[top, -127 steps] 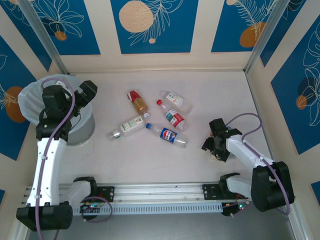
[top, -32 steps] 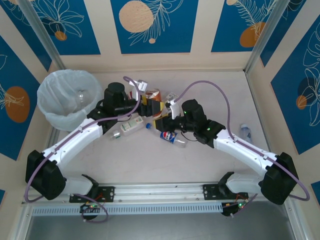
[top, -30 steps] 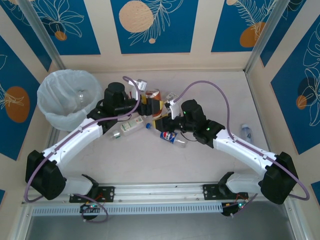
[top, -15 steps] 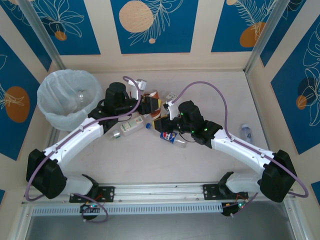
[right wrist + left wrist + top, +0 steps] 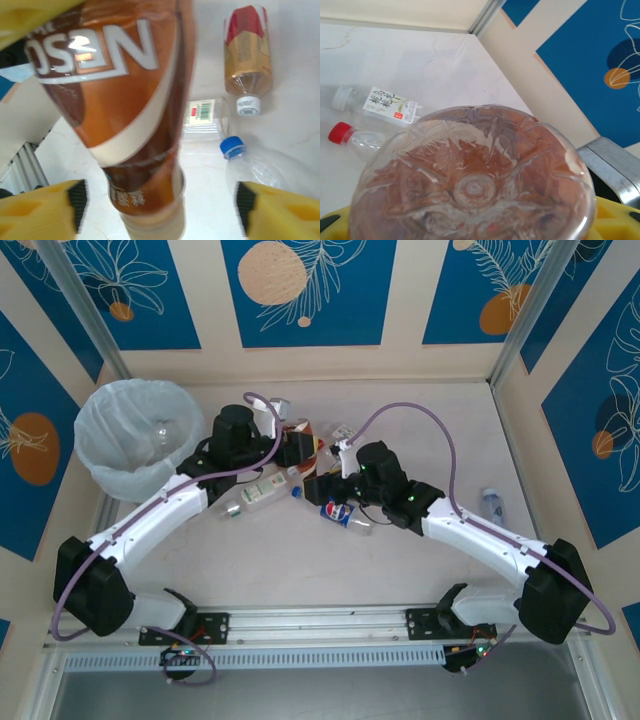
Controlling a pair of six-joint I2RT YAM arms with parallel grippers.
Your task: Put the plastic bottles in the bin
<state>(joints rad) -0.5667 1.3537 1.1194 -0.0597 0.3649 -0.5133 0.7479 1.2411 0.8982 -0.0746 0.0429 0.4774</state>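
The brown bottle (image 5: 125,100) has a dark brown label with white lettering and a cream swoosh. The right arm's fingers (image 5: 35,210) are bright yellow. The red-and-gold bottle (image 5: 247,50) has a white cap; the clear bottle (image 5: 270,175) has a blue one. The bin (image 5: 105,475) is lined milky white. The walls (image 5: 300,290) show blue panels, white leaf outlines and orange discs.
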